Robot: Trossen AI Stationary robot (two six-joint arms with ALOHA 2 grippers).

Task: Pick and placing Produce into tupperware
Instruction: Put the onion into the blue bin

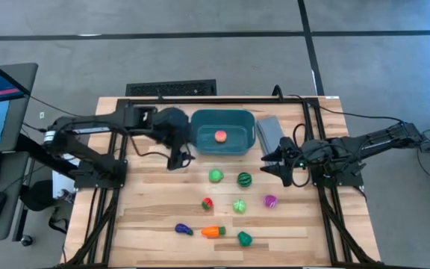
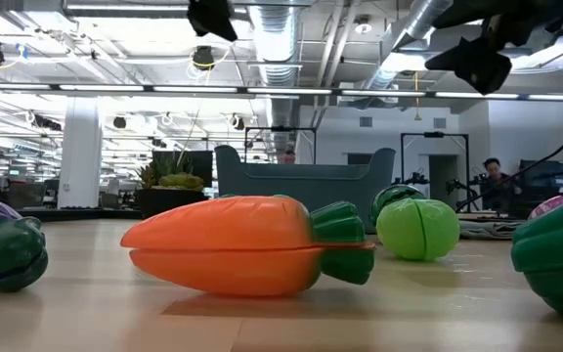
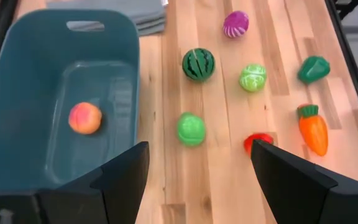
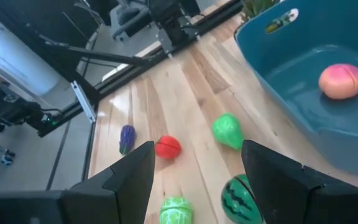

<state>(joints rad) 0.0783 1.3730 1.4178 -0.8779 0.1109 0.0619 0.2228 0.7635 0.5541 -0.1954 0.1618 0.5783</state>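
The teal tupperware (image 1: 222, 133) stands at the table's far middle with a pink peach (image 1: 220, 136) lying on its floor. On the wood nearer lie a green ball (image 1: 215, 176), a watermelon (image 1: 244, 179), a red strawberry (image 1: 207, 203), a pale green cabbage (image 1: 239, 205), a magenta piece (image 1: 270, 200), an eggplant (image 1: 184, 229), a carrot (image 1: 213, 232) and a dark green piece (image 1: 244, 238). My left gripper (image 3: 197, 180) hangs open above the tub's near left corner, nothing between its fingers. My right gripper (image 4: 197, 180) hangs open right of the tub, also empty.
A folded grey cloth lies right of the tub, under my right arm. Black frame rails (image 1: 327, 217) run along both table sides. A black keyboard-like strip (image 1: 172, 88) sits at the far edge. Bare wood shows between the tub and the produce.
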